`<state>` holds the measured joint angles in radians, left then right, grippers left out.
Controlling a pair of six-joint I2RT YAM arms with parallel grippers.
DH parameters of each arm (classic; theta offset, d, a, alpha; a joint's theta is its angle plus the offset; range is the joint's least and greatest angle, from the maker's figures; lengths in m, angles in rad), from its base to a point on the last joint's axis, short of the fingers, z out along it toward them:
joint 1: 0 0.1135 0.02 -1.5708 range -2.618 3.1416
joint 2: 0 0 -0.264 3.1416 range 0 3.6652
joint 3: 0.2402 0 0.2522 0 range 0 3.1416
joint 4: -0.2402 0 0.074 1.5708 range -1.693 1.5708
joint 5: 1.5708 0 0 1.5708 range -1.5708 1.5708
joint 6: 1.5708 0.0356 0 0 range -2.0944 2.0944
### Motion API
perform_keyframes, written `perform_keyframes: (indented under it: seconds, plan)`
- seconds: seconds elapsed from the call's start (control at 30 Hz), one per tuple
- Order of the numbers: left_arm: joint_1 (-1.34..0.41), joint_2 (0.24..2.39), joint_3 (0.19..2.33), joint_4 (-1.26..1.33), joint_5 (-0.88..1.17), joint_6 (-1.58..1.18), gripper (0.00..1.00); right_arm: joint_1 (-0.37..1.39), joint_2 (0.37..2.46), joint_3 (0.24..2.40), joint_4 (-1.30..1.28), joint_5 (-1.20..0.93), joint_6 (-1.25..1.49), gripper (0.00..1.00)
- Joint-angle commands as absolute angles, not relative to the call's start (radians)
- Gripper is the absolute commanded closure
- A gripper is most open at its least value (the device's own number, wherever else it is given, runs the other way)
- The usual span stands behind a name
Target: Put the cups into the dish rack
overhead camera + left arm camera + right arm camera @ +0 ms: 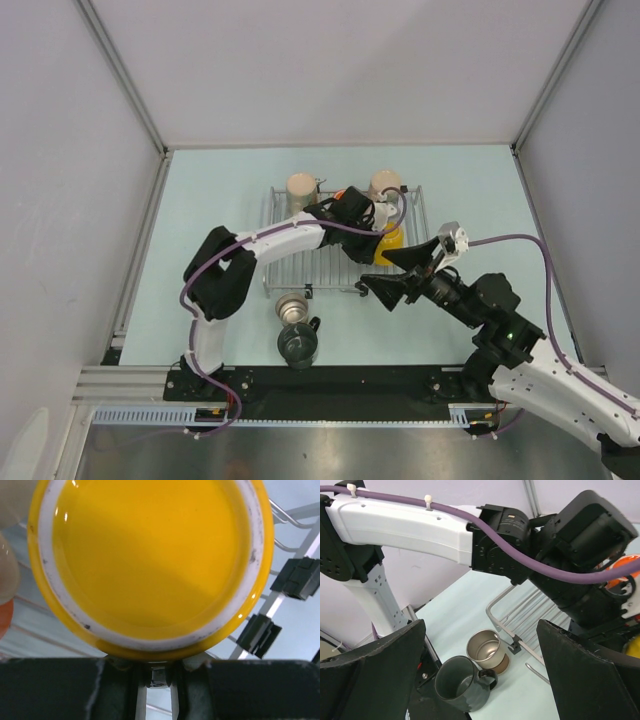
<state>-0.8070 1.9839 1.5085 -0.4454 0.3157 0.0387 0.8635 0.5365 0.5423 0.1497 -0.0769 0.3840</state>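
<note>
Found yellow mug directly ahead of left gripper, hard up against it, filling nearly the whole left wrist view with a round yellow face ringed in scuffed white. Located it inside dish rack, toward the rack's right end in the overhead view. Noted gripper fingers drawn close, leaving only a narrow slot at centre, directly under the mug's edge. Cannot confirm a pinch on the mug; unable to judge the grip from any view. Observed two black clips on rack bars to the right of that gripper, beyond the mug. Glimpsed orange mug just beside the left wrist, largely hidden by it. Recorded far-left cream mug and far-right cream mug along the rack's far side, the first well to the left of the left gripper, the second just beyond it.

Found right gripper with fingers spread wide apart, holding nothing, hovering at the rack's near right corner. Sighted small steel mug and dark mug below and ahead of that gripper, between its fingers in the right wrist view. Confirmed both upright on pale table, outside the rack, by its near edge. Noted the pair close together; cannot confirm contact.
</note>
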Motion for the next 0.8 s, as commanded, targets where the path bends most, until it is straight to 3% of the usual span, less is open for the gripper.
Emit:
perform_keyframes:
  seconds: [0.0,0.43,0.5,0.53,0.57,0.7,0.77]
  plan:
    - [-0.839,2.0,1.615,-0.376,0.285,0.075,1.0,0.859,0.529,0.535,0.206,-0.109,0.387,0.0]
    - [-0.865,2.02,1.571,-0.371,0.249,0.107,0.99,0.856,0.542,0.523,0.232,-0.129,0.399,0.0]
    - [-0.874,2.022,1.549,-0.371,0.244,0.126,0.9,0.856,0.538,0.52,0.232,-0.124,0.399,0.0]
    - [-0.879,2.019,1.54,-0.37,0.232,0.132,0.76,0.854,0.532,0.52,0.233,-0.123,0.399,0.0]
    - [-0.885,2.014,1.529,-0.361,0.229,0.136,0.7,0.853,0.532,0.519,0.23,-0.118,0.4,0.0]
    - [-0.89,2.0,1.488,-0.35,0.225,0.14,0.57,0.848,0.526,0.515,0.23,-0.117,0.4,0.0]
    - [-0.893,1.993,1.482,-0.345,0.224,0.14,0.45,0.845,0.526,0.515,0.23,-0.117,0.403,0.0]
